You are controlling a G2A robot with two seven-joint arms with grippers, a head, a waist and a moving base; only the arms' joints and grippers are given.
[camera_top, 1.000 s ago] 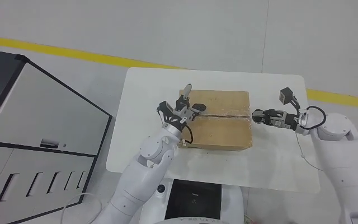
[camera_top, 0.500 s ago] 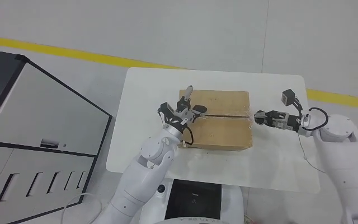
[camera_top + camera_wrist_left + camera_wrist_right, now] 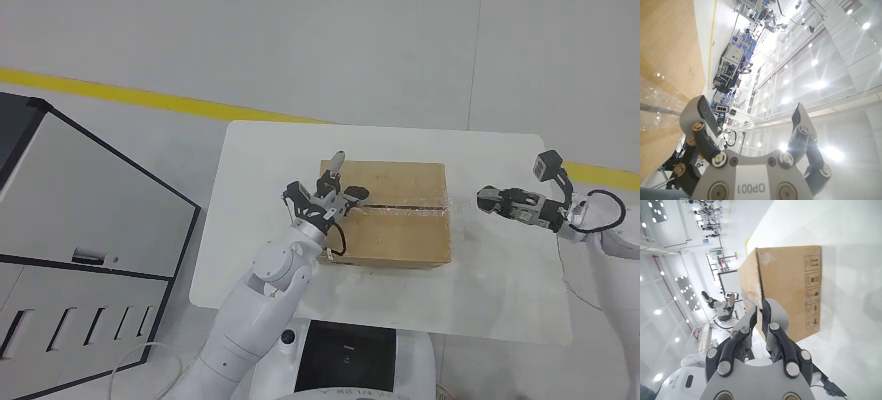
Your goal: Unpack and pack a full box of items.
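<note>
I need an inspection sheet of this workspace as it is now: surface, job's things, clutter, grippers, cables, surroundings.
Surface: white table, with the box standing near its middle.
Job's things: cardboard box, closed; clear tape along its top seam.
Clutter: nothing seen.
Grippers: left gripper open, over one end of the box's top; right gripper shut, off the opposite end; whether it pinches tape cannot be told.
Cables: black cable at the left wrist; black cable loop at the right wrist.
Surroundings: yellow floor line; grey cabinet beside the table.
</note>
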